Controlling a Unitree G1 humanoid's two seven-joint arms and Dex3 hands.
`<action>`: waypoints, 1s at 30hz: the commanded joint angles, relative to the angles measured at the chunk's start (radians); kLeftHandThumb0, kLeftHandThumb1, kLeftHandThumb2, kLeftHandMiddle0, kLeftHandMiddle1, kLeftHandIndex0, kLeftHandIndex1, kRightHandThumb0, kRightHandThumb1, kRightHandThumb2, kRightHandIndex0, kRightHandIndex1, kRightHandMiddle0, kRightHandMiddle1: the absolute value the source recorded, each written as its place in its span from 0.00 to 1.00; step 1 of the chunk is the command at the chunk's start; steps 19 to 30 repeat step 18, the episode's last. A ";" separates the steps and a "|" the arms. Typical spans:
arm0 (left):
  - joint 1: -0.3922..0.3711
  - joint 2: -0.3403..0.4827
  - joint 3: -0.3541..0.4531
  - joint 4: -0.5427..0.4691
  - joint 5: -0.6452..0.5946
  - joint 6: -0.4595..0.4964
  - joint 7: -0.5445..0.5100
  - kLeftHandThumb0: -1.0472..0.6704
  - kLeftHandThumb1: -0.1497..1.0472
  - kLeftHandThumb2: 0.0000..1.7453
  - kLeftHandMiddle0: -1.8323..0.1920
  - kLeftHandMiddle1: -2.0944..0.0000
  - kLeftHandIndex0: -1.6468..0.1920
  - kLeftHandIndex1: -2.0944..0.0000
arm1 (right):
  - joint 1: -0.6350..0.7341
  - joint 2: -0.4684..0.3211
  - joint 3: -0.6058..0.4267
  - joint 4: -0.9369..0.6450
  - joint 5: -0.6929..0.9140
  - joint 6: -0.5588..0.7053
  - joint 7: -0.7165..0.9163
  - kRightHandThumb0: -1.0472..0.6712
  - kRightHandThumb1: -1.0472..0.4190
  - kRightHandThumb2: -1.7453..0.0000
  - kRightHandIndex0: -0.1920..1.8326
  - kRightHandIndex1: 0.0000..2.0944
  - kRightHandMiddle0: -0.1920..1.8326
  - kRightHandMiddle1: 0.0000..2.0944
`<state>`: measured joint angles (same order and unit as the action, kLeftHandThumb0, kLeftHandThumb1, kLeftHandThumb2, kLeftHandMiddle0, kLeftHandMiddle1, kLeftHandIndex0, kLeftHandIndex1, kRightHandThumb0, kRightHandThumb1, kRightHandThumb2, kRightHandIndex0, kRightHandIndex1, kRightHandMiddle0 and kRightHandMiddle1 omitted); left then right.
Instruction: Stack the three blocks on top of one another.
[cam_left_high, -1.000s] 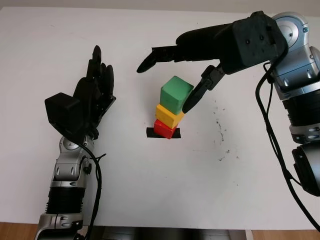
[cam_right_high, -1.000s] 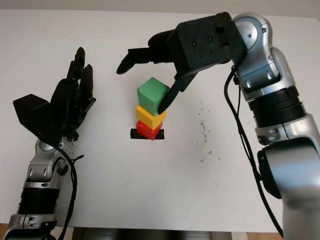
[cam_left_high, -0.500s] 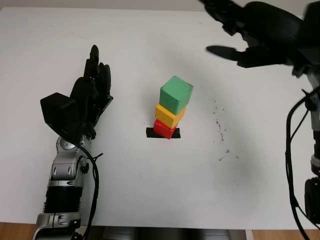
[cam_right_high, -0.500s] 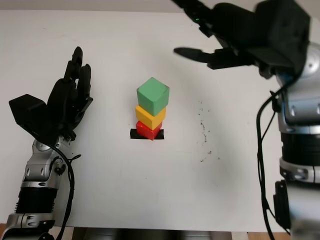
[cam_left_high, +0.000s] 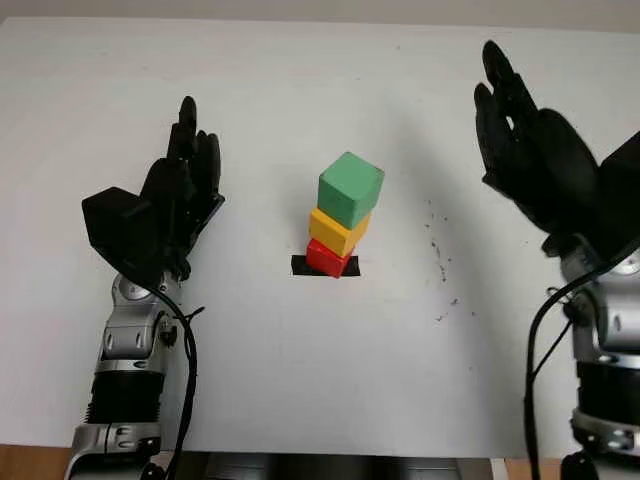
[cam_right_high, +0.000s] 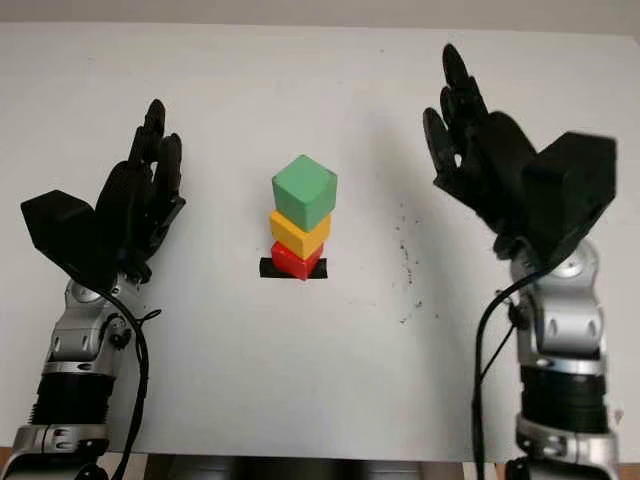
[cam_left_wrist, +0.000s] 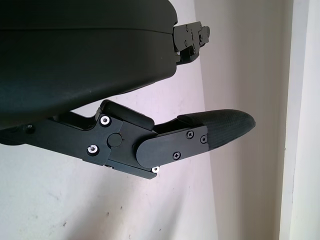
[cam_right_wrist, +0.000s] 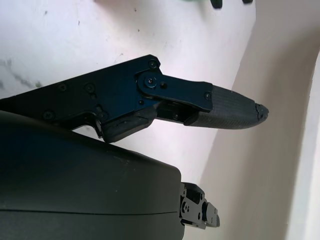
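Green block (cam_left_high: 351, 188) on yellow block (cam_left_high: 338, 231) on red block (cam_left_high: 326, 257), tower at desk (cam_left_high: 300, 380) centre. Left robot hand (cam_left_high: 182, 195) released, raised left of tower. Right robot hand (cam_left_high: 525, 150) released, raised right of tower.

Left black robot hand (cam_left_high: 170, 205): open, holding nothing, raised at the left side of the scene with its fingers pointing away from the robot. Its silver, jointed forearm (cam_left_high: 125, 380) rises from the bottom left edge. Right black robot hand (cam_right_high: 490, 165): open, holding nothing, raised at the right side in a mirrored pose, fingers pointing away. Its silver forearm (cam_right_high: 560, 390) rises from the bottom right edge, with a black cable (cam_right_high: 482, 350) looping alongside it.
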<state>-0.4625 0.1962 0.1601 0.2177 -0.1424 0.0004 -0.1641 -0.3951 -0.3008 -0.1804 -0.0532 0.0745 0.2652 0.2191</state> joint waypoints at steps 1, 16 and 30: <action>-0.008 0.010 0.006 -0.001 -0.008 -0.008 -0.009 0.18 1.00 0.38 0.99 0.98 0.99 0.98 | 0.019 0.036 0.009 -0.016 0.001 -0.015 -0.032 0.17 0.00 0.59 0.00 0.00 0.00 0.00; 0.008 0.006 0.008 -0.024 -0.018 0.002 -0.014 0.17 1.00 0.38 0.99 0.98 0.99 0.98 | 0.050 0.162 0.016 0.022 0.051 -0.087 -0.136 0.14 0.00 0.64 0.00 0.00 0.00 0.00; 0.009 0.008 0.006 -0.026 -0.020 0.001 -0.016 0.17 1.00 0.38 0.99 0.97 0.99 0.98 | 0.058 0.162 0.022 0.016 0.045 -0.082 -0.139 0.14 0.00 0.65 0.00 0.00 0.00 0.00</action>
